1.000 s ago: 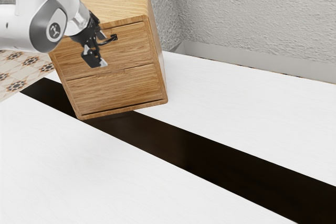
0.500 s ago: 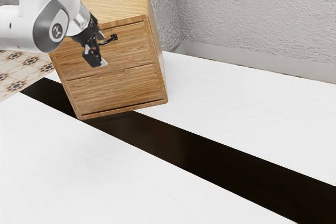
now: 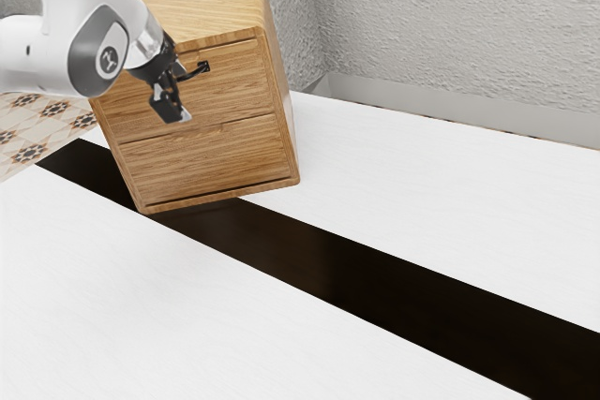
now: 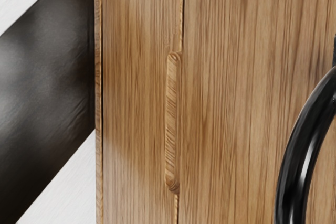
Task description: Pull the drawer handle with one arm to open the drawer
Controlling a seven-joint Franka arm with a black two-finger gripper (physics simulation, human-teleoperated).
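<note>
Against the top drawer (image 3: 225, 80), my gripper (image 3: 170, 100) sits at seven o'clock of the handle (image 3: 195, 69). I cannot tell its grip, and pulling unhooked would slip off.

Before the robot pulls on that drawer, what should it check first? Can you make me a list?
1. Pincer at the handle: ok. The pincer is right beside the black handle.
2. Handle really gripped: cannot tell from the exterior view.
3. Right drawer picked: ok. The pincer is in front of the top drawer, above the lower drawer.
4. Top drawer shut and ready to pull: ok. Its front looks flush with the cabinet.
5. Handle close to the hand: ok. It curves large at the edge of the wrist view.
</note>
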